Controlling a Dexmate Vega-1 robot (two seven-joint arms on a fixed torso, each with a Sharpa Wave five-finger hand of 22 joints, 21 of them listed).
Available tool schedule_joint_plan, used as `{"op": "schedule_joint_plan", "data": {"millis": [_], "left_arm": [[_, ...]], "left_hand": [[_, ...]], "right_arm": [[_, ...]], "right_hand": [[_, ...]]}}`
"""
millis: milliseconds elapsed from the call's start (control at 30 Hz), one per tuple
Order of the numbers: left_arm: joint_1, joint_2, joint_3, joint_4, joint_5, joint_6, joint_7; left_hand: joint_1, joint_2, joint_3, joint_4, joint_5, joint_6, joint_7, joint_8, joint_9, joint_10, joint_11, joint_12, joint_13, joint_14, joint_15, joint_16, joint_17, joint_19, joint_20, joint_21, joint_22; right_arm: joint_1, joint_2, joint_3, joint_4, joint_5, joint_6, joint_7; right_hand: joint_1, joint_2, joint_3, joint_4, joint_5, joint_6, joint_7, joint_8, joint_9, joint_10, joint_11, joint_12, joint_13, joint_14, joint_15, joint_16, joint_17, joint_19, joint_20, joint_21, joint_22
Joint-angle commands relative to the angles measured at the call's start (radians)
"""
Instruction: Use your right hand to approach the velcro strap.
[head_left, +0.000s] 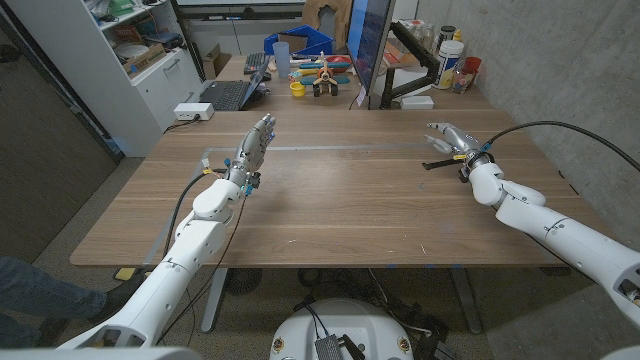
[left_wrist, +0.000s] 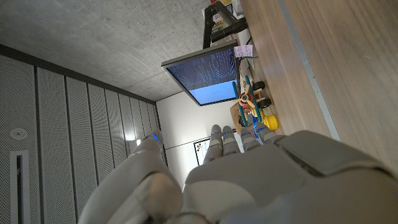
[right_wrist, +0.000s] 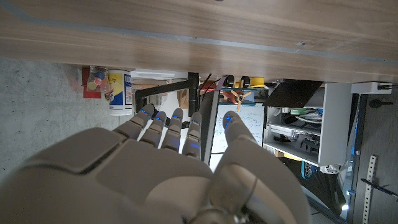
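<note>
The left robot hand (head_left: 255, 143) hovers over the wooden desk's (head_left: 330, 210) left part, fingers straight and close together, holding nothing. A black velcro strap (head_left: 437, 163) lies on the desk's right side, just beside the right robot hand (head_left: 452, 139), whose fingers are spread and empty.

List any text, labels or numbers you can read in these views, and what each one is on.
None can be read.
Monitor: lines of text on a blue screen, too small to read.
White container with a yellow label: print blurred.
Whiteboard behind the desk: handwriting too faint to read.
White box beside the laptop: no legible marking.
</note>
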Motion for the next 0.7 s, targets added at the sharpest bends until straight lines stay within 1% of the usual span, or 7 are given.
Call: {"op": "schedule_joint_plan", "data": {"millis": [33,200,233,333,400,500,700], "left_arm": [[-0.007,0.000,0.005,0.001,0.005,0.006,0.002],[-0.008,-0.001,0.007,0.004,0.006,0.007,0.002],[-0.009,-0.002,0.007,0.005,0.007,0.008,0.003],[-0.010,-0.005,0.007,0.008,0.005,0.011,0.004],[-0.012,-0.006,0.007,0.010,0.005,0.013,0.005],[-0.014,-0.008,0.008,0.012,0.006,0.013,0.005],[-0.019,-0.011,0.011,0.015,0.009,0.014,0.005]], "left_hand": [[0.001,0.011,-0.005,-0.003,-0.001,0.007,-0.001,0.004,0.002,-0.005,-0.005,0.007,0.002,-0.009,0.001,0.004,0.005,-0.061,0.004,-0.001,0.005],[0.002,0.011,-0.005,-0.003,-0.001,0.010,0.000,0.005,0.002,-0.005,-0.009,0.006,0.002,-0.009,0.000,0.004,0.005,-0.060,0.005,-0.003,0.005],[0.002,0.012,-0.006,-0.003,-0.001,0.010,0.000,0.005,0.002,-0.005,-0.004,0.007,0.002,-0.009,0.001,0.004,0.005,-0.060,0.005,-0.004,0.005],[0.002,0.012,-0.006,-0.003,-0.001,0.011,0.000,0.005,0.002,-0.004,-0.002,0.007,0.002,-0.009,0.000,0.004,0.005,-0.059,0.005,-0.005,0.005],[0.002,0.012,-0.007,-0.003,-0.001,0.010,-0.001,0.004,0.002,-0.005,-0.004,0.007,0.002,-0.009,0.000,0.004,0.005,-0.059,0.005,-0.006,0.005],[0.002,0.012,-0.007,-0.003,-0.001,0.010,0.000,0.004,0.002,-0.006,-0.007,0.006,0.002,-0.009,0.001,0.004,0.005,-0.058,0.005,-0.006,0.005],[0.003,0.013,-0.008,-0.004,-0.001,0.011,-0.001,0.004,0.002,-0.006,-0.005,0.006,0.002,-0.009,0.000,0.004,0.005,-0.058,0.006,-0.008,0.005]], "right_arm": [[0.013,0.010,-0.014,0.027,0.000,-0.005,0.005],[0.020,0.015,-0.022,0.047,0.004,0.001,0.010],[0.022,0.016,-0.024,0.052,0.005,0.005,0.011],[0.024,0.020,-0.027,0.062,0.008,0.002,0.011],[0.028,0.021,-0.029,0.072,0.012,0.010,0.012],[0.029,0.025,-0.029,0.076,0.017,-0.001,0.010],[0.035,0.026,-0.035,0.092,0.021,0.004,0.015]], "right_hand": [[-0.005,-0.001,0.001,-0.003,-0.002,-0.007,-0.002,-0.002,0.000,0.001,0.000,0.005,0.002,0.000,-0.002,0.006,0.003,-0.006,-0.004,-0.001,0.004],[-0.005,-0.001,0.001,-0.003,-0.002,-0.007,-0.003,-0.001,0.000,0.000,-0.001,0.005,0.002,0.001,-0.003,0.007,0.003,-0.007,-0.002,-0.003,0.004],[-0.005,-0.001,0.002,-0.004,-0.002,-0.007,-0.003,-0.001,0.000,-0.001,-0.003,0.005,0.002,0.001,-0.003,0.007,0.003,-0.007,-0.002,-0.003,0.004],[-0.005,-0.001,0.002,-0.004,-0.002,-0.007,-0.002,-0.001,0.000,0.000,-0.003,0.006,0.002,0.002,-0.003,0.008,0.003,-0.007,-0.002,-0.004,0.004],[-0.005,-0.001,0.002,-0.004,-0.002,-0.007,-0.002,-0.001,0.000,0.000,-0.002,0.006,0.002,0.002,-0.003,0.008,0.003,-0.007,-0.002,-0.004,0.004],[-0.005,-0.001,0.002,-0.004,-0.002,-0.006,-0.002,0.000,0.000,0.000,-0.002,0.007,0.002,0.002,-0.003,0.008,0.003,-0.007,-0.002,-0.004,0.004],[-0.006,-0.001,0.002,-0.004,-0.002,-0.006,-0.003,0.000,0.000,0.001,-0.002,0.007,0.002,0.004,-0.003,0.009,0.003,-0.006,-0.002,-0.005,0.004]]}}
